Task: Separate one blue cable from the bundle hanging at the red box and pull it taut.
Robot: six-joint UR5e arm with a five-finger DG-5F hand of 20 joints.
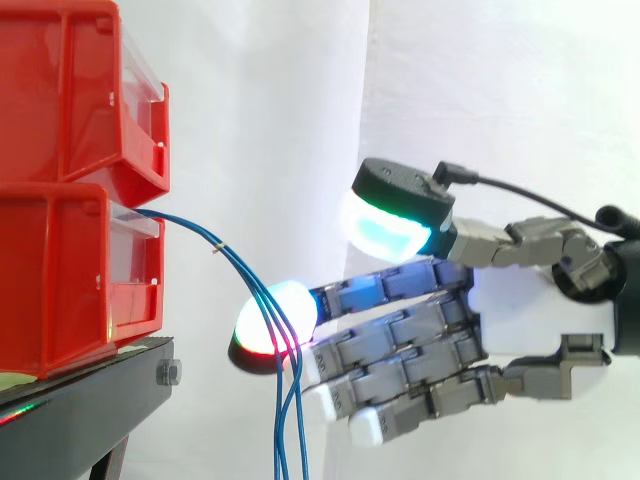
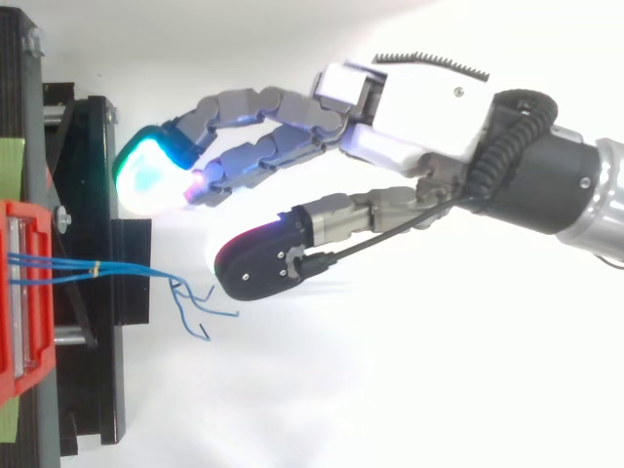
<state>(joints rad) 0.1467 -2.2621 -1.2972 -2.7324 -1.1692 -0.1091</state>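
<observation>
A bundle of thin blue cables (image 1: 262,300) comes out of the lower red bin (image 1: 60,280), is bound by a small pale tie (image 1: 218,247) and hangs down past the stand's edge. My hand (image 1: 430,340) reaches in from the right with its fingers stretched toward the bin and the thumb held apart above them; it is open and holds nothing. In the side view the cables cross in front of one glowing fingertip (image 1: 275,318). In the top view the cables' loose ends (image 2: 195,302) lie just beside the dark thumb tip (image 2: 249,268), outside the gap between thumb and fingers (image 2: 151,175).
A second red bin (image 1: 70,90) is stacked on the lower one, both on a black stand (image 1: 90,400). A white curtain hangs behind. The stand's frame (image 2: 97,390) runs along the left edge in the top view.
</observation>
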